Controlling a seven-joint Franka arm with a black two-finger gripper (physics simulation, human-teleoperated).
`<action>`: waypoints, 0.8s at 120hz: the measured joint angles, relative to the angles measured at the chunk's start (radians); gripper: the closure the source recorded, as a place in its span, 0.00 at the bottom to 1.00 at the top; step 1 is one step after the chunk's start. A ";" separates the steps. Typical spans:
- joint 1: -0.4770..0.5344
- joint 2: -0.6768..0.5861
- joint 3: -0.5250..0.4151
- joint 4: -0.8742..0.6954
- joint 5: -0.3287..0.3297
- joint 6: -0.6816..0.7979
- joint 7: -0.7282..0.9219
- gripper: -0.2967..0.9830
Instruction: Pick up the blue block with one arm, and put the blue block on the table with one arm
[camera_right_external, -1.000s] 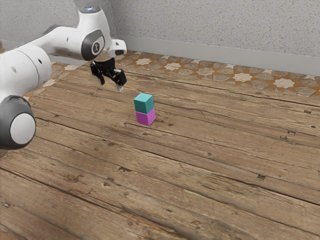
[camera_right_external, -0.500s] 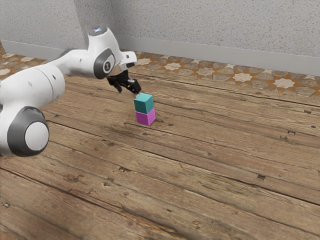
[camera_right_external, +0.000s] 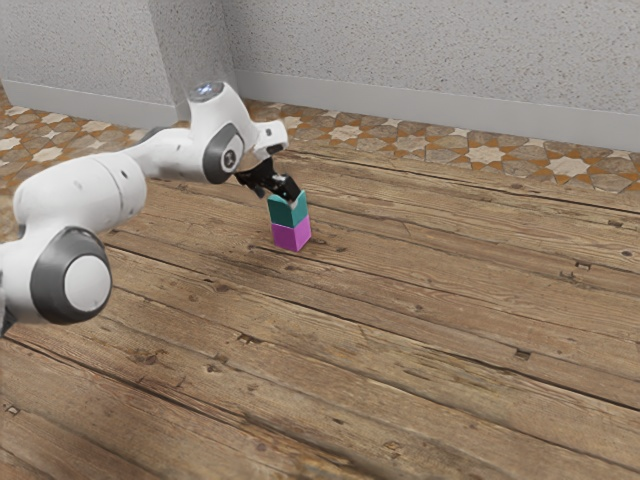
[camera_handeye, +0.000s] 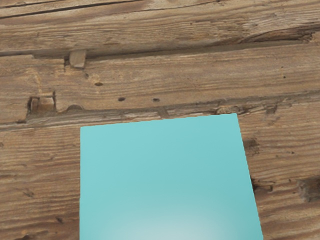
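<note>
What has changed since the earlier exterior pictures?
My claw has moved down and toward the exterior view's right, to the top of the blue block. I can't tell whether it has taken hold. The blue block stayed put on the pink block.

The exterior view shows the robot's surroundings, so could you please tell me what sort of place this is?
Probably a simulated indoor room: a rough plank table, a speckled grey wall, and a floor with star-patterned stone tiles.
</note>
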 joint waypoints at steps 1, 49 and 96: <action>0.000 0.001 0.000 0.001 0.000 0.001 0.000 0.23; 0.000 0.053 -0.001 0.026 -0.001 0.073 0.008 0.23; 0.000 0.072 -0.021 0.026 0.011 0.109 0.001 0.50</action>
